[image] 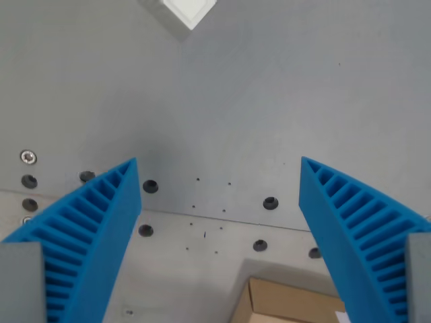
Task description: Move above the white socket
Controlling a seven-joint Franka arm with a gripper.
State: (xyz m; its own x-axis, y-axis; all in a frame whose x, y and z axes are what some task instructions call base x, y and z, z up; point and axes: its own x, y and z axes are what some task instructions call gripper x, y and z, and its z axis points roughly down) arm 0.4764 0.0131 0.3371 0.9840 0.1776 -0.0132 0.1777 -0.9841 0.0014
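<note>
Tool (219,165) spread wide, white socket (183,11) far ahead

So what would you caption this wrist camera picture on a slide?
Open blue gripper above a grey table, the white socket at the top edge, a cardboard box below.

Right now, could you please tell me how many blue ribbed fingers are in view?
2: one finger at the wrist view's lower left, the other lower right.

- gripper (219,168) wide apart, blue ribbed fingers (94,229) at lower left and lower right
- white socket (183,10) top center, cut by frame edge
- grey table (269,101) with screw holes (270,202)
- cardboard box (289,306) at bottom edge
</note>
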